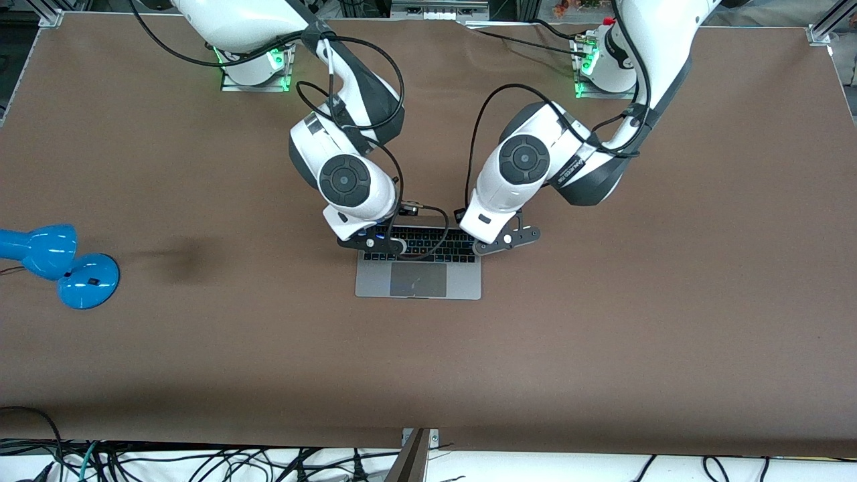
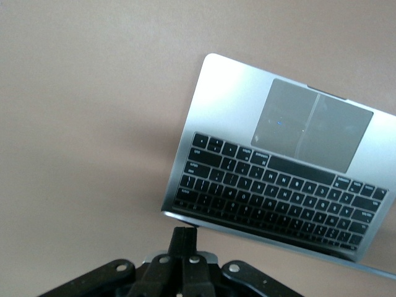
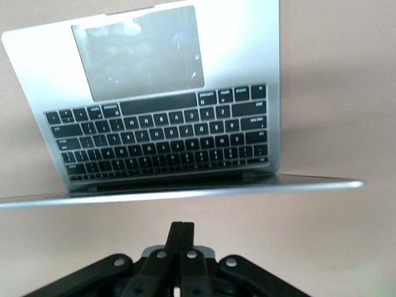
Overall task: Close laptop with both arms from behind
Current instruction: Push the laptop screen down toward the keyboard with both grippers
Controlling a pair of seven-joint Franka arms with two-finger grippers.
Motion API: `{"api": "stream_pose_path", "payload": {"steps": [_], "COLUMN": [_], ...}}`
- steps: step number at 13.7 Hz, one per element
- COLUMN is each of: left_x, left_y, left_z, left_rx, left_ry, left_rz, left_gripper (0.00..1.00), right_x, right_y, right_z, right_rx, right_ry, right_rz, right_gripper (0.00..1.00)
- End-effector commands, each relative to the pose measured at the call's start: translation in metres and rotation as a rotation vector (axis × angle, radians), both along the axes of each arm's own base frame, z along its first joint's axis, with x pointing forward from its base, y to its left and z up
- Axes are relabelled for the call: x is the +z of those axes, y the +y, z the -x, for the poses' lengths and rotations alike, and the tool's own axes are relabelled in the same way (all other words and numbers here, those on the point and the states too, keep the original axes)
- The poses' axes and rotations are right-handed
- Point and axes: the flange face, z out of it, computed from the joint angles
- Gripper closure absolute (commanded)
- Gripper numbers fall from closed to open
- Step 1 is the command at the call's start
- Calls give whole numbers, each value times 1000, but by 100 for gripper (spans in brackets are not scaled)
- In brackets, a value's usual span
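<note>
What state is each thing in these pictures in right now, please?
laptop: open, flat on the table, lid upright.
left gripper: shut, holding nothing, at the lid's top edge.
right gripper: shut, holding nothing, at the lid's top edge.
blue lamp: lying on the table toward the right arm's end; lit or not, cannot tell.

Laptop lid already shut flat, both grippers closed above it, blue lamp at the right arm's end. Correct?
Not the lid. The laptop is open: both wrist views show its keyboard and trackpad. The rest holds: left gripper and right gripper have fingers together above it; blue lamp sits at the right arm's end.
</note>
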Motion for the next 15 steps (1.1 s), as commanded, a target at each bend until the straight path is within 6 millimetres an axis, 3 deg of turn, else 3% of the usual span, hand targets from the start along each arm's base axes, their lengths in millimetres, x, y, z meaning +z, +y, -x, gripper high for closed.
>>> {"api": "stream_pose_path", "payload": {"steps": [1, 15], "left_x": [-10, -35], "left_y": [-7, -8], "left_z": [-17, -41], "left_rx": [17, 44], "left_ry": [-15, -21], "left_rz": [-2, -5], "left_gripper": [100, 100], "right_x": [-14, -34], "right_y": [-1, -17], "right_z": [-7, -33], "right_rx": [23, 58], "right_ry": [-35, -121], "right_rz": [1, -17], "right_gripper": [100, 100]}}
